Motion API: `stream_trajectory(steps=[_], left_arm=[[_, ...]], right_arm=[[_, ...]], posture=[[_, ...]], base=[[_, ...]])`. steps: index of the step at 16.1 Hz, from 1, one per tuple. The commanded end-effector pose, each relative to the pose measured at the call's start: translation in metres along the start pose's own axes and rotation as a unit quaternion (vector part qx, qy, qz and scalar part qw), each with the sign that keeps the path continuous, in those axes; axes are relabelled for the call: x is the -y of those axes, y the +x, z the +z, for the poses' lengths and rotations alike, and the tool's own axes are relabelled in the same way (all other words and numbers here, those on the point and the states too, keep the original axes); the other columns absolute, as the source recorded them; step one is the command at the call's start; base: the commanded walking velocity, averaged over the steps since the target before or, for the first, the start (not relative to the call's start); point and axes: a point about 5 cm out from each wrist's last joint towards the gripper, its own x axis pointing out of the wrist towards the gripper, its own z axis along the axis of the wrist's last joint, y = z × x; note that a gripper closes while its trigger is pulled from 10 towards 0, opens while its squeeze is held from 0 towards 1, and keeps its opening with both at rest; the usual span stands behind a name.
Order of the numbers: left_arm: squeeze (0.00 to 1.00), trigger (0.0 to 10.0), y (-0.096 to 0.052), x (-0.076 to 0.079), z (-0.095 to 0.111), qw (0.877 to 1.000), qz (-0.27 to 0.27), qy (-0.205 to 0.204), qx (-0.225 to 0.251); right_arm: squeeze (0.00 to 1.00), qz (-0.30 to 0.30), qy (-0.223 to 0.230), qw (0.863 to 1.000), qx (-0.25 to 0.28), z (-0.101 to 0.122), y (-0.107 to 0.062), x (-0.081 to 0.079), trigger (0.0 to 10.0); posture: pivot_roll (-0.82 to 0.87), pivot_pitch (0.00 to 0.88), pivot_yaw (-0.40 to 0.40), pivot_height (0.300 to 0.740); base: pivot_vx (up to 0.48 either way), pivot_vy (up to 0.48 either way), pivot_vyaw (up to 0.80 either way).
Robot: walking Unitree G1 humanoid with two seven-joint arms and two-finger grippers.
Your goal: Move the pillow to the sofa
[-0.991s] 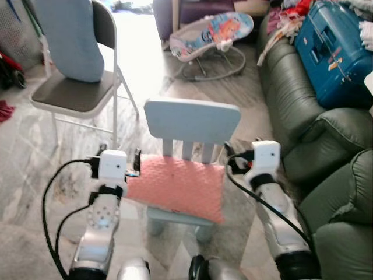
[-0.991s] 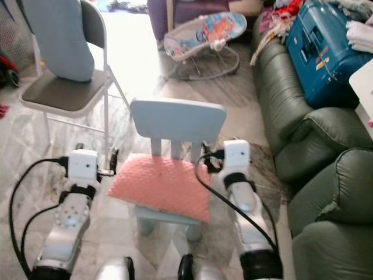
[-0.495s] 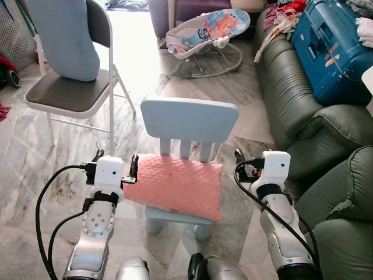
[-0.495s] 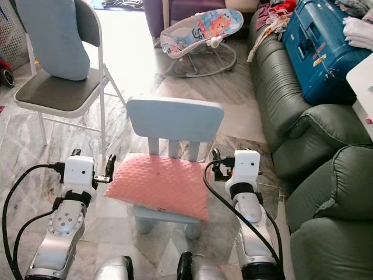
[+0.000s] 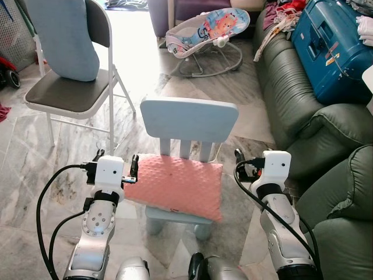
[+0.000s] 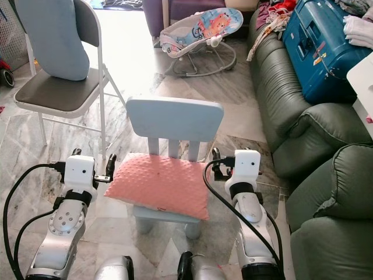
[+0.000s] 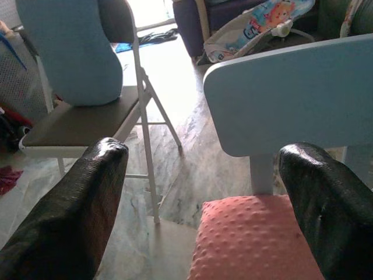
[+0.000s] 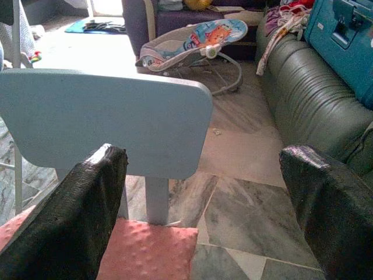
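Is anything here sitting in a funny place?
Yes. The pink pillow lies crooked on the little blue chair, its corners hanging over the seat edges. A big blue suitcase is parked on the green sofa cushions.

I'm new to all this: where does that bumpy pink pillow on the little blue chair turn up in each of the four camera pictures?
Left eye view: bumpy pink pillow lies low in the middle, on the seat.
Right eye view: pillow low, left of centre.
Left wrist view: its corner sits at the bottom, between the black fingers.
Right wrist view: its edge at the bottom left.
Shared landmark: the pale blue chair back just behind the pillow.
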Motion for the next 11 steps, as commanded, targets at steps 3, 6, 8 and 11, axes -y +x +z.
stream_trajectory(steps=[3,6,8,11], left_arm=[[0.0,10.0,0.003,-0.0011,0.0045,1.0,0.002,0.0,0.006],[0.0,10.0,0.0032,-0.0001,0.0046,1.0,0.001,0.0,0.005],[0.0,10.0,0.0034,0.0004,0.0048,1.0,0.001,0.0,0.006],[0.0,10.0,0.0036,0.0004,0.0051,1.0,0.002,0.0,0.006]], right_arm=[[0.0,0.003,0.004,1.0,-0.001,0.0009,-0.0007,-0.0004,10.0],[0.0,0.002,0.004,1.0,-0.001,0.0013,-0.0004,0.0001,10.0],[0.0,0.002,0.005,1.0,-0.001,0.0013,-0.0003,0.0002,10.0],[0.0,0.006,0.006,1.0,-0.001,0.0016,0.0001,-0.0008,10.0]], posture=[[0.03,0.14,-0.037,0.74],[0.03,0.14,-0.037,0.74],[0.03,0.141,-0.037,0.74],[0.03,0.141,-0.038,0.721]], base=[[0.0,0.0,0.0],[0.0,0.0,0.0],[0.0,0.0,0.0],[0.0,0.0,0.0]])
